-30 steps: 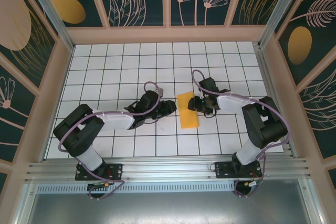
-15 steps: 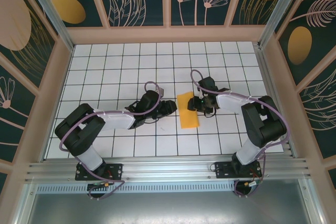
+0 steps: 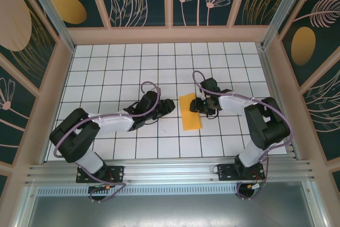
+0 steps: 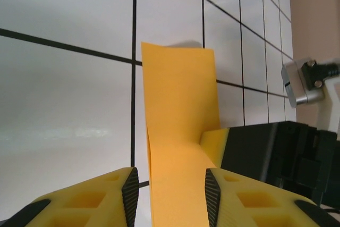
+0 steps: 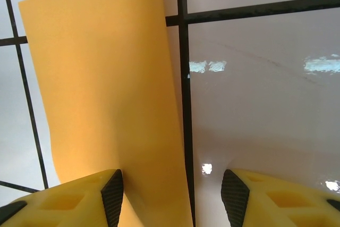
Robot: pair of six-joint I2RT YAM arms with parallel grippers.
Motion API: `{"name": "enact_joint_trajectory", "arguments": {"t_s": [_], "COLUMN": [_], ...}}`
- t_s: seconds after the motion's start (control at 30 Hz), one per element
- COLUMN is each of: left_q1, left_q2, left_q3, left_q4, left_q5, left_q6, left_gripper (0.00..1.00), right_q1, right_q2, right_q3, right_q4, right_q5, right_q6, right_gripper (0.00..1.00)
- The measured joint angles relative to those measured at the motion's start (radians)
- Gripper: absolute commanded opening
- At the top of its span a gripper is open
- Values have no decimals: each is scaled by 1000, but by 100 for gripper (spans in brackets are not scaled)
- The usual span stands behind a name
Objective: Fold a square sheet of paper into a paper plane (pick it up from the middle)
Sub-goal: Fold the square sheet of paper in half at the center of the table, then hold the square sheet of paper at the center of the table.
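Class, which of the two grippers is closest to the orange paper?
The right gripper: its tips sit at the right edge of the orange paper, while the left gripper sits apart, with white tile between.

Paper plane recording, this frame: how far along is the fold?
Done: the square sheet of paper lies on the table, apparently folded in half, a narrow strip. In hand: the right gripper, jaws open, sits at its right edge; the left gripper hovers open at its left. Left: nose and wing creases; no dart yet.
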Motion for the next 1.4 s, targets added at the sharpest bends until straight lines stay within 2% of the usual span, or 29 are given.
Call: {"name": "enact_joint_trajectory", "arguments": {"t_s": [0.2,0.43,0.7,0.8,0.97,1.4], "left_q1": [0,0,-17,-37,-56,-80], "left_q2": [-31,46,145,195,249,336], "left_q3": [-14,13,124,175,229,376], "left_q4": [-7,15,18,13,-35,-222], "left_q5": [-36,41,99,104,100,49], "left_q6": [-9,-9,-9,-14,-24,-24], "left_gripper": [36,28,25,20,13,9], "right_q1": [0,0,0,0,0,0], "right_q2": [3,12,13,14,16,17], "right_q3": [-1,2,3,3,3,5], "right_q4": [1,1,-1,0,0,-3], "right_q5": [1,7,9,9,10,11], "right_q6": [0,0,0,0,0,0], "right_gripper": [57,56,56,56,56,56]}}
